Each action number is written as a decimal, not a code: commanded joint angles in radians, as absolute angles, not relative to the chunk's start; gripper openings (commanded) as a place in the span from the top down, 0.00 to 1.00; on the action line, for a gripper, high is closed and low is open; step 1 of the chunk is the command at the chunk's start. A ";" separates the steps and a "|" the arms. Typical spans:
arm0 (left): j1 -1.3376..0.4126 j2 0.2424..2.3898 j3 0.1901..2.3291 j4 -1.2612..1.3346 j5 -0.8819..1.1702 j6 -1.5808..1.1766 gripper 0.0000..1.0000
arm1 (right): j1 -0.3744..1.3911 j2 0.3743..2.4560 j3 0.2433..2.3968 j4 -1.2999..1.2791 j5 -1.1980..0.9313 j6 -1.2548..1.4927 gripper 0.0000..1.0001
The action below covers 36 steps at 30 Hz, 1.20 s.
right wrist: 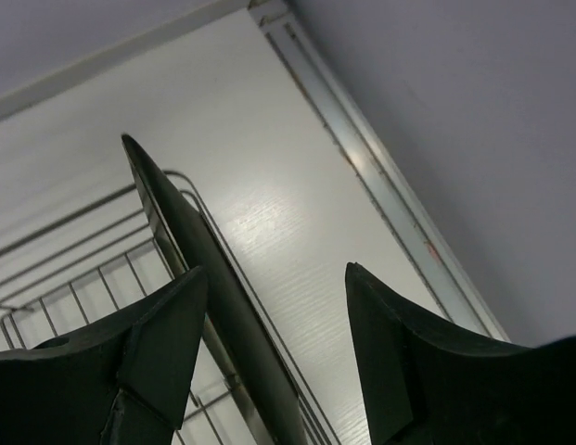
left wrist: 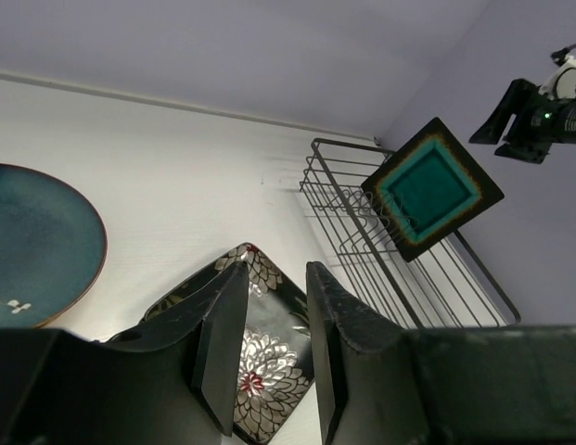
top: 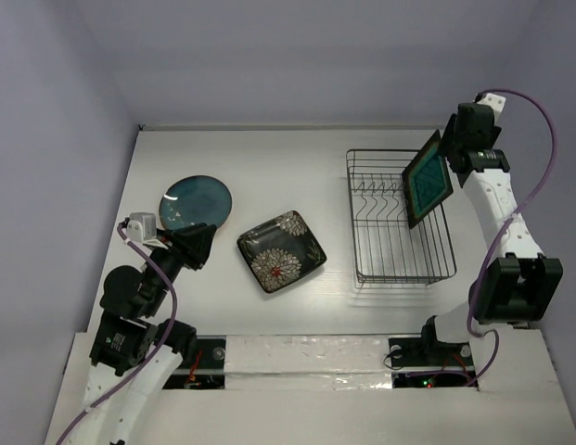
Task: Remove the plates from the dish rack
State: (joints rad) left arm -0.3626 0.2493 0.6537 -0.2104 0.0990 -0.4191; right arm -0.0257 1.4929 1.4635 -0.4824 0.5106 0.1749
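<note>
Both the left arm (top: 130, 408) and the right arm (top: 499, 199) are white shells joined by black housings. Behind the jaws of the left gripper (left wrist: 274, 278) sits a white-grey box (top: 142, 225). Behind those of the right gripper (right wrist: 274, 278) are a white block (top: 492, 98) and green lights (left wrist: 546, 116). The left cable (top: 167, 278) and the right cable (top: 551, 139) are purple. The fingers (right wrist: 390, 352) are matt black wedges.

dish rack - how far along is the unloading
Done: the round teal plate and the dark flowered square plate lie on the table. Not yet in hand: the square teal plate stands tilted in the dish rack, near the right gripper's open fingers. Left: taking it out and setting it down. No other plate shows in the rack.
</note>
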 commanded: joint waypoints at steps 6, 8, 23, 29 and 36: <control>-0.396 0.239 0.676 -0.198 0.058 -0.426 0.70 | -0.067 1.506 1.467 -0.486 0.126 0.069 0.35; -0.405 0.238 0.678 -0.198 0.058 -0.426 0.69 | -0.067 1.519 1.473 -0.500 0.112 0.069 0.37; -0.405 0.222 0.678 -0.201 0.055 -0.426 0.68 | -0.067 1.612 1.580 -0.600 0.256 0.058 0.75; -0.405 0.224 0.678 -0.199 0.058 -0.425 0.67 | -0.067 1.554 1.647 -0.644 0.287 0.043 1.00; -0.405 0.232 0.676 -0.195 0.071 -0.428 0.67 | -0.067 1.536 1.721 -0.669 0.302 0.012 1.00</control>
State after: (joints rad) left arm -0.3985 0.2321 0.6533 -0.2302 0.0628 -0.4252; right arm -0.0654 1.6333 1.5883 -0.7807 0.2878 0.0044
